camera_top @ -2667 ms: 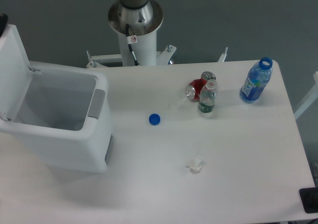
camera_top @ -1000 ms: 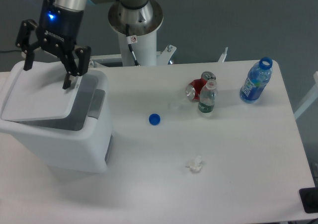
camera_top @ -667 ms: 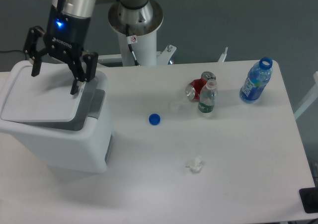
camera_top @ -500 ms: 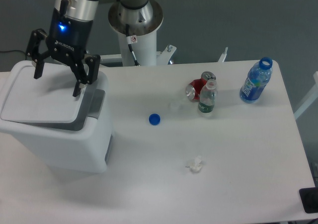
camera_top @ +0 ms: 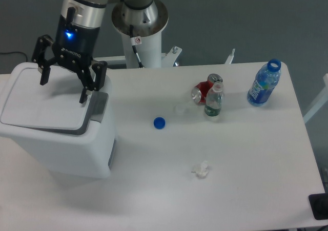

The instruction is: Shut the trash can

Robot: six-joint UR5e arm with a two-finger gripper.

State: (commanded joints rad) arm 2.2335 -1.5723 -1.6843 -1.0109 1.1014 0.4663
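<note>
The trash can (camera_top: 77, 149) is a large white boxy bin at the left of the table. Its flat white lid (camera_top: 43, 103) lies down over the opening, with a thin dark gap showing along its right and front edges. A grey latch tab (camera_top: 100, 107) sits on the right rim. My gripper (camera_top: 62, 91) hangs open just above the lid's right part, its black fingers (camera_top: 83, 95) spread wide, nothing between them.
A blue bottle cap (camera_top: 159, 122) lies mid-table. A red can (camera_top: 203, 91) and a small clear bottle (camera_top: 213, 102) stand together to the right, a blue bottle (camera_top: 264, 83) at the far right. A crumpled paper bit (camera_top: 201, 170) lies nearer the front. The robot's base (camera_top: 139, 23) stands behind the table.
The lid, upright 2.7 s ago, has come down flat on the bin. Over the last second the open gripper has drifted right and slightly down above the lid.
</note>
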